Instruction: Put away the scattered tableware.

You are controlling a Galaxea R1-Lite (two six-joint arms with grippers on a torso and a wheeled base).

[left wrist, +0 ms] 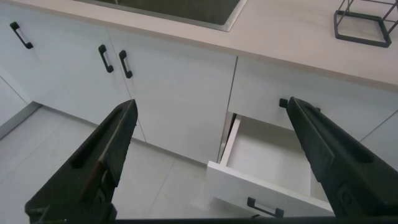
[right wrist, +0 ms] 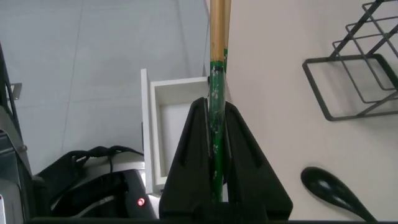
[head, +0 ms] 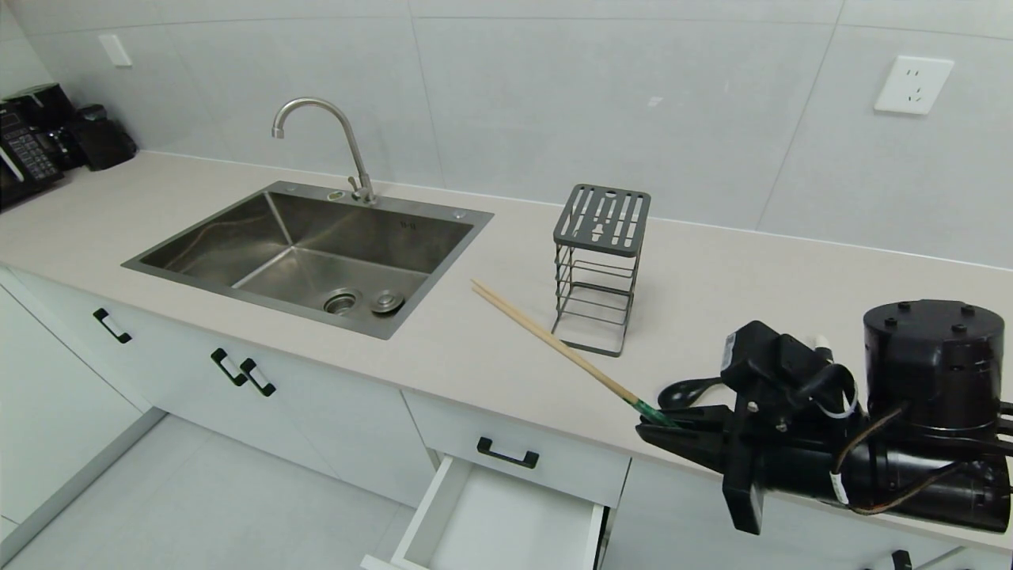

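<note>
My right gripper (head: 661, 423) is shut on the green end of a pair of wooden chopsticks (head: 554, 343), which stretch over the counter toward the sink. From the right wrist, the chopsticks (right wrist: 217, 74) are pinched between the fingers (right wrist: 193, 155). A black spoon (right wrist: 333, 191) lies on the counter by that gripper, its bowl (head: 682, 390) seen just behind the fingers. A dark wire utensil rack (head: 597, 265) stands upright on the counter beyond the chopsticks. My left gripper (left wrist: 211, 143) hangs open and empty in front of the cabinets, above the floor.
A steel sink (head: 309, 253) with a curved tap (head: 328, 138) sits to the left. A white drawer (head: 502, 518) stands pulled out below the counter edge; it is also seen as the drawer (left wrist: 267, 158). Black appliances (head: 47, 138) are at the far left.
</note>
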